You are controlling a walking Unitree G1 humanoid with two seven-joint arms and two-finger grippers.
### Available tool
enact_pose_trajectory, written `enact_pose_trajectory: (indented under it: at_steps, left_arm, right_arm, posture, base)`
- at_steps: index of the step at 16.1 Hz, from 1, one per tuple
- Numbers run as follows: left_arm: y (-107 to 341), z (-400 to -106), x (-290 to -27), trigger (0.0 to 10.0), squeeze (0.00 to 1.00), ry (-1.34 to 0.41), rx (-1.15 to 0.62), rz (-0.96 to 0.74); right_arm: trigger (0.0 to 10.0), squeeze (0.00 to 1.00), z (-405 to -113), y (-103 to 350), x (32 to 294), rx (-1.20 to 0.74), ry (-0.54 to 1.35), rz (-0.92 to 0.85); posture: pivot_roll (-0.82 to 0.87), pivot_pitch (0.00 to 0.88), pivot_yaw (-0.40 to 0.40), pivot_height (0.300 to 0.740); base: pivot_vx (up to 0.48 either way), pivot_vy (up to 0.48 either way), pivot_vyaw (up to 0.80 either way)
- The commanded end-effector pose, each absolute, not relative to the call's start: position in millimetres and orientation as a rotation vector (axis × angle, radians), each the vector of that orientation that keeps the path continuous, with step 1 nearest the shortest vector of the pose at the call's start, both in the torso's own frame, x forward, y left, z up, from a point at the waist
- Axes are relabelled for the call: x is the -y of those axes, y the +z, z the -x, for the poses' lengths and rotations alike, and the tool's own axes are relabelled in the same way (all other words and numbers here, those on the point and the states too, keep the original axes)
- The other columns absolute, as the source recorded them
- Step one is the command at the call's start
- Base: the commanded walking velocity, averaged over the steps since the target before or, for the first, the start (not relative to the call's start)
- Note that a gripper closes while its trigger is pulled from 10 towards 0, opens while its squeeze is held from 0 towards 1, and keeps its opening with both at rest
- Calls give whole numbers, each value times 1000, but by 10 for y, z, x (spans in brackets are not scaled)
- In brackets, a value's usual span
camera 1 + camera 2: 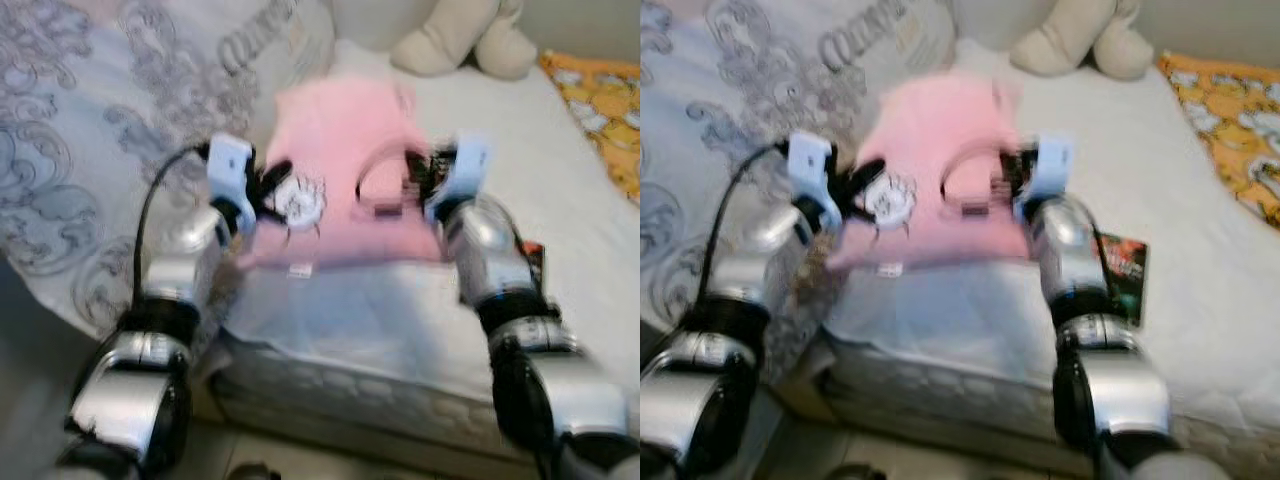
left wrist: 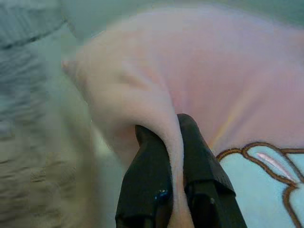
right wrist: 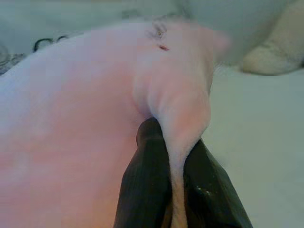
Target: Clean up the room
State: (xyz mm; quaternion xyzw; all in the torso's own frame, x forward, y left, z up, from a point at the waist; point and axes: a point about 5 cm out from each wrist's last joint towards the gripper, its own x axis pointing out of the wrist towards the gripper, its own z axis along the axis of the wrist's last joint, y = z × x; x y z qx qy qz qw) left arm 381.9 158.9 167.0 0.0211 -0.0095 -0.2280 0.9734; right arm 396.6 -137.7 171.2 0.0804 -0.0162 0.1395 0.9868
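Pink pillows: one pink pillow [image 1: 340,170], held up above the bed [image 1: 560,200], near its front edge.
Plush toys: one plush toy [image 1: 460,40] at the bed's far side.
Left claw [image 2: 173,156]: clamped on a fold of the pillow's left edge.
Right claw [image 3: 175,161]: pinched shut on a fold of its right edge.
Booklets: one dark booklet [image 1: 1125,265] beside the right arm.

Pink pillow [image 1: 345,150], soft fleece, white-and-blue motif outlined in brown near one edge. Held spread between both claws: a fold pinched in left gripper [image 2: 175,142], another in right gripper [image 3: 176,147].
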Motion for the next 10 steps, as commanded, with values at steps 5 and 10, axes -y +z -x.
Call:
enact_pose_trajectory:
  at_steps: [5, 10]
  left_arm:
    - [1695, -3971, -1714, 3294, 0, -357, -60, -97]
    - [1641, -3985, -1841, 10000, 0, -290, -124, -179]
  right_arm:
    - [10000, 0, -4017, 1603, 1427, -85, 197, -113]
    - [10000, 0, -3937, 1347, 1331, -175, 193, -176]
  posture:
    - [-7, 154, -25, 740]
    - [-7, 239, -28, 740]
  base:
    - [466, 0, 0]
    - [0, 0, 0]
